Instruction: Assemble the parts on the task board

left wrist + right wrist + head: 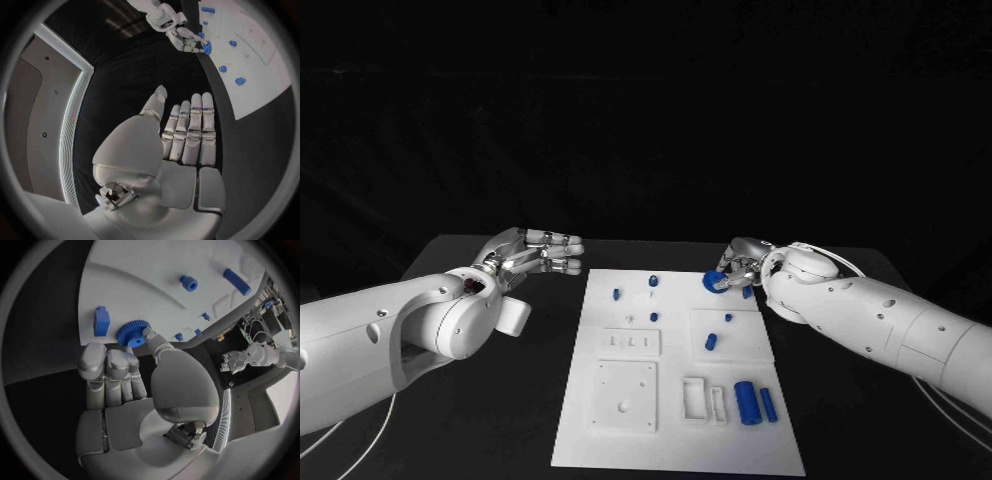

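The white task board [678, 440] lies lengthwise in the middle of the black table. My right hand [740, 264] is over its far right corner and pinches a blue gear [717, 283] between thumb and fingers. The right wrist view shows the gear [132, 333] close over the board [144, 270], next to a blue block [101, 321]. My left hand [538, 252] hovers off the board's far left corner, holding nothing. In the left wrist view its fingers [190, 130] are stretched out side by side, with the thumb apart.
Small blue pegs [653, 283] stand on the board's far half. Two blue cylinders [756, 401] lie near its front right, beside white recessed plates [627, 396]. Black table runs along both sides of the board.
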Motion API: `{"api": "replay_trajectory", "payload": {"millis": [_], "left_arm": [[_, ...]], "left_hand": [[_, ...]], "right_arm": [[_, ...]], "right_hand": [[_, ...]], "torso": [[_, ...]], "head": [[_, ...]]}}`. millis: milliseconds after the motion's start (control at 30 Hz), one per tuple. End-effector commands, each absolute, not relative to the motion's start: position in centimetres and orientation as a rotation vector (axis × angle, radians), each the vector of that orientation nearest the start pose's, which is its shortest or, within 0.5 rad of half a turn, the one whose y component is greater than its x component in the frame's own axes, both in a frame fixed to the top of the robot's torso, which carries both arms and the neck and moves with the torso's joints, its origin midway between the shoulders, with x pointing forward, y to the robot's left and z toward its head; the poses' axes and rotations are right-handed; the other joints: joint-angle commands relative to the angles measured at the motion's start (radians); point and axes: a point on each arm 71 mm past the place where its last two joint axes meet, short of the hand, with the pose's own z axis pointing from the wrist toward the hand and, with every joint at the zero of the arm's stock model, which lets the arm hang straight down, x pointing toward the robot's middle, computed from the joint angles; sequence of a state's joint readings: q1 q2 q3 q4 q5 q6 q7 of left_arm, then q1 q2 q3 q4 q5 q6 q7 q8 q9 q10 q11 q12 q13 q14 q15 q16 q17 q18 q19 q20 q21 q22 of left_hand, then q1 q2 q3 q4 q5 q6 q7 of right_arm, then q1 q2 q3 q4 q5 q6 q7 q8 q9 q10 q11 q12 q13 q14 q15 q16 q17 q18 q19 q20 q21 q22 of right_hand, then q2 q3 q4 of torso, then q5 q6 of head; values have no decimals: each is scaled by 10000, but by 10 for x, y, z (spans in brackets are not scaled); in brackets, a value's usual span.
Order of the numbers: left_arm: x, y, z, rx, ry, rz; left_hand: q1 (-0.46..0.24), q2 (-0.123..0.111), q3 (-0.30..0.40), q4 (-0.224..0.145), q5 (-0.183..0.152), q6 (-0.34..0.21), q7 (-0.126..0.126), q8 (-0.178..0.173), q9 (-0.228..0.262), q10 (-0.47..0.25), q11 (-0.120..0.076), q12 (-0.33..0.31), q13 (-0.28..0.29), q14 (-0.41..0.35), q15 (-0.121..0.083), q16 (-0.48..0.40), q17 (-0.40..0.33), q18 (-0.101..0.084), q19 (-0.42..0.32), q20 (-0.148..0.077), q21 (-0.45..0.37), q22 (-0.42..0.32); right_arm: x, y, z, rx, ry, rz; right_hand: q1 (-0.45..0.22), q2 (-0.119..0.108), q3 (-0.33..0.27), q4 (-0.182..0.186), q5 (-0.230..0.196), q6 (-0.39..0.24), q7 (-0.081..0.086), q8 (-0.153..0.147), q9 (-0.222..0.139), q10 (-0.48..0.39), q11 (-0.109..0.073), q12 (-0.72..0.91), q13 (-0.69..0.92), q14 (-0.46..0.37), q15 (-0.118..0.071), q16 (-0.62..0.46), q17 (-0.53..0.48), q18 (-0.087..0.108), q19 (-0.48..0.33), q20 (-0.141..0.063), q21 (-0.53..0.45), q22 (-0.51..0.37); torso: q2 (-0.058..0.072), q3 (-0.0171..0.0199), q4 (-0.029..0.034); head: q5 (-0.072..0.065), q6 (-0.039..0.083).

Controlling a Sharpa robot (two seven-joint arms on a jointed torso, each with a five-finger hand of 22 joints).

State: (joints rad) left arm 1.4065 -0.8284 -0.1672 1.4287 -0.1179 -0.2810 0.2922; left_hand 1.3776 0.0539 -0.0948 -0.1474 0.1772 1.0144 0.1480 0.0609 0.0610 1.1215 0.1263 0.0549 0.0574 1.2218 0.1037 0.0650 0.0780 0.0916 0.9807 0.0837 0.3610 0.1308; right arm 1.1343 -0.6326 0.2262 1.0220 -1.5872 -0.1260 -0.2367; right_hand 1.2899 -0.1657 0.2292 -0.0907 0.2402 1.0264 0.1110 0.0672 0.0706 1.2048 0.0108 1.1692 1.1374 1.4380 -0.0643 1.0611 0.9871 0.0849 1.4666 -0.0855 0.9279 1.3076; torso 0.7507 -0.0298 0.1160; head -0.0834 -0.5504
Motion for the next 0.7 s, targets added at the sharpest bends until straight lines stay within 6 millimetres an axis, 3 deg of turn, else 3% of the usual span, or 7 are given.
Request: {"api": "replay_trajectory", "payload": {"millis": [33,300,367,467,700], "left_arm": [[524,227,-129,-8843,15060,-14087],[523,227,-129,-8829,15104,-14085],[523,227,-129,-8824,15119,-14086],[523,227,-130,-8819,15133,-14083],[523,227,-130,-8820,15147,-14066]], "left_hand": [[-7,-9,19,-54,-3,-25,0,25,15,-1,20,30,7,-91,-4,-27,-2,-194,-73,28,2,-8],[-4,-19,22,-45,-4,-31,3,24,14,-5,23,30,7,-99,-2,-27,0,-194,-80,31,1,-19],[-4,-19,22,-45,-4,-31,3,24,14,-5,23,30,7,-99,-2,-27,0,-194,-80,31,1,-19],[-4,-19,22,-45,-4,-31,3,24,14,-5,23,30,7,-99,-2,-27,0,-194,-80,31,1,-19],[-4,-19,22,-45,-4,-31,3,24,14,-5,23,30,7,-99,-2,-27,0,-194,-80,31,1,-19]], "right_arm": [[580,-263,-187,828,17609,2521],[580,-263,-193,759,17772,2431],[579,-263,-193,716,17736,2319],[579,-263,-193,640,17647,2182],[578,-261,-189,567,17172,2053]], "right_hand": [[-71,47,63,5,-43,75,2,-37,-8,63,-15,-10,13,43,-6,-19,12,116,415,22,55,1142],[-53,100,145,-35,-15,201,-24,-36,-5,81,-34,6,34,45,-17,-19,23,107,411,16,76,1147],[24,179,460,-160,-189,345,-44,-45,-11,88,-56,8,44,47,-37,-12,40,94,409,-2,93,1149],[59,235,1450,-518,-509,696,-98,-57,-17,44,-113,-47,9,39,-76,-60,15,62,392,-42,84,1145],[-168,296,1985,-750,-35,1142,-219,-40,-8,10,-199,-112,-38,40,-130,-120,-11,11,375,-102,67,1136]], "torso": [[-5,-11,8],[-1,-3,-5],[-6,-2,-6],[-10,-5,-3],[-9,-3,-10]], "head": [[-7,-15],[10,-26],[15,-30],[9,-30],[22,-15]]}}
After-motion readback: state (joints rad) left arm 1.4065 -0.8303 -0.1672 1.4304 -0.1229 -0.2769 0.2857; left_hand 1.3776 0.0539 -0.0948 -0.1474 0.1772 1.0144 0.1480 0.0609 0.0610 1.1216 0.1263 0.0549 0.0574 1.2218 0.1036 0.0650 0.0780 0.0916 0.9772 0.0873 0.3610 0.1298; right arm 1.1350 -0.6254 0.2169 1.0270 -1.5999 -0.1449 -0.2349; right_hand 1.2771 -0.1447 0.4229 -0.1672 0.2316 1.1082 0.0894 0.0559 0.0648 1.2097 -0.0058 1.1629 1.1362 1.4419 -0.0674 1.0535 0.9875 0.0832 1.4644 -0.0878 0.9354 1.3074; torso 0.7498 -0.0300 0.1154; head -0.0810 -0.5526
